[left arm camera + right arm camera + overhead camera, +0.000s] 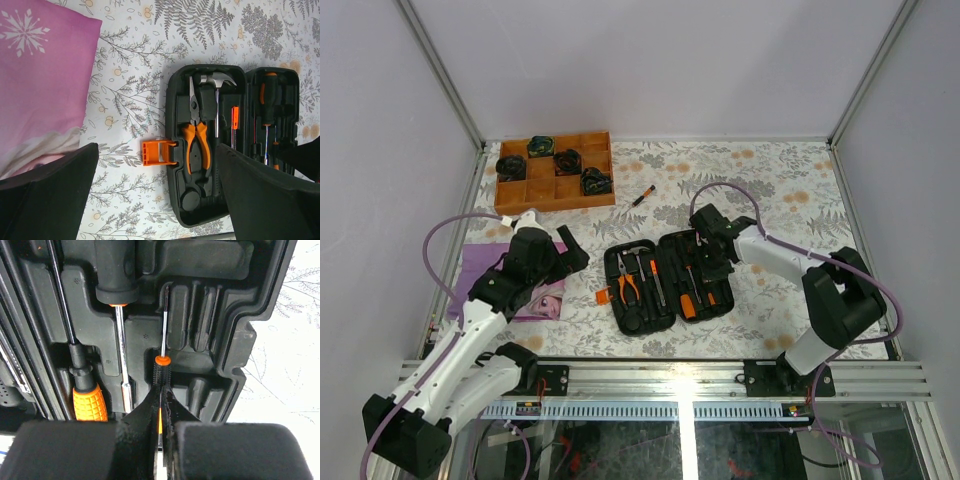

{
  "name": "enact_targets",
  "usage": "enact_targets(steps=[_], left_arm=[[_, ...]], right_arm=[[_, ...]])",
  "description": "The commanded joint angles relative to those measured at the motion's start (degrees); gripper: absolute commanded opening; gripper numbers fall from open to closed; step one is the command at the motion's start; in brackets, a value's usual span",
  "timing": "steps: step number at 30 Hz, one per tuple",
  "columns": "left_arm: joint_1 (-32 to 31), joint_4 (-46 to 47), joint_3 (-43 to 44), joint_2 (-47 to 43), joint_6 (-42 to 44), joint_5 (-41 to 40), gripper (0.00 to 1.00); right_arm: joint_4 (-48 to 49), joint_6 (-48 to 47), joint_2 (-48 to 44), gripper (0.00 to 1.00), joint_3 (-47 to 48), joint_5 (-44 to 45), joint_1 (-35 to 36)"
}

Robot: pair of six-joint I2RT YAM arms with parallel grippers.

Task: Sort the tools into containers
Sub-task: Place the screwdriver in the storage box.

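Table is covered by a white cloth (770,190) printed with grey ferns and small orange flowers, lying flat. Plain pale walls (650,60) on three sides, aluminium posts (440,70) in the far corners, aluminium rail (720,380) along the near edge where both arms are bolted. Brown wooden tray (560,203) sits at the far left with dark rounded items (568,160) in several compartments. A pink-purple flat item (40,75) lies at the left edge, partly under the left arm. The tool case (172,115) lies open and flat at table centre, its orange latch (157,152) sticking out of the left side. Left half has the pliers (196,135) and hammer (216,80) in their slots. Right half has screwdrivers in theirs, one black-handled (117,270) and one orange-handled (89,402). One loose screwdriver (642,196) lies on the cloth, between tray and case, just beside the tray's right end. Left gripper (560,243) hangs over the cloth left of the case, fingers spread fully wide, nothing in them. Right gripper (161,400) is over the case's right half, fingers pinched tight on the small screwdriver (162,367) at its black knurled grip. Its shaft lines up with a narrow moulded slot; can't tell if it is seated or just above.
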Motion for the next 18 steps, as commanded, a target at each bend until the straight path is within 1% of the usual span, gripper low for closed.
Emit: enact_targets(steps=[1,15,18], left_arm=[[0.28,2.14,2.37,0.66,2.28,1.28,1.0],[0.36,4.99,1.98,2.64,1.52,4.59,1.0],[0.38,5.73,1.59,2.66,1.57,4.93,1.0]], right_arm=[[1.14,2.59,9.2,0.0,-3.99,-4.36,2.28],[5.78,7.29,18.15,0.0,-8.23,-4.61,6.61],[6.84,8.53,15.64,0.0,-8.93,-2.71,6.85]])
